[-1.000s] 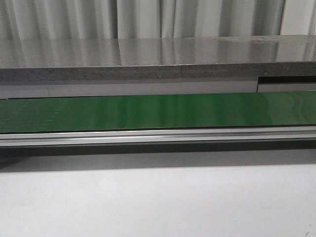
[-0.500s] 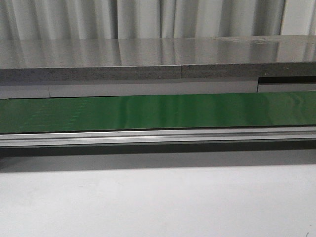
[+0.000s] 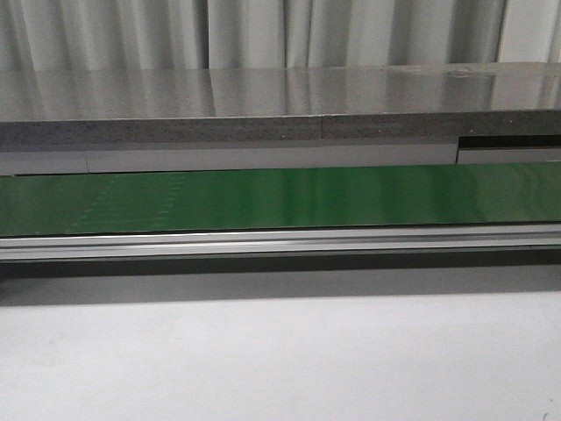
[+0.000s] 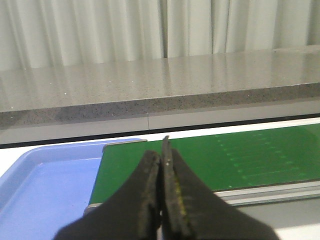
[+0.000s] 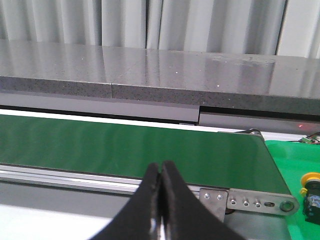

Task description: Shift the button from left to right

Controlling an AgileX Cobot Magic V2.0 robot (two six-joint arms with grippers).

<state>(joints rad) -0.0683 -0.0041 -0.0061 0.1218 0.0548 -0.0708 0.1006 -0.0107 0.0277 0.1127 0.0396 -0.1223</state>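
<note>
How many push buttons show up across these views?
1. The button sits on the green surface past the conveyor belt end, at the right wrist view's edge. Others may lie out of frame; the blue tray shows none.

Open air above the green belt [image 3: 280, 198]; grey ledge [image 3: 263, 110] walls behind.

Each claw [image 4: 161, 165] [image 5: 161, 172] has two black, tapered, pointed fingers.

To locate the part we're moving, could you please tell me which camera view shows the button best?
The right wrist view: the button sits at its edge on a green surface, yellow cap visible, partly cut off. The front and left wrist views don't show it.
</note>
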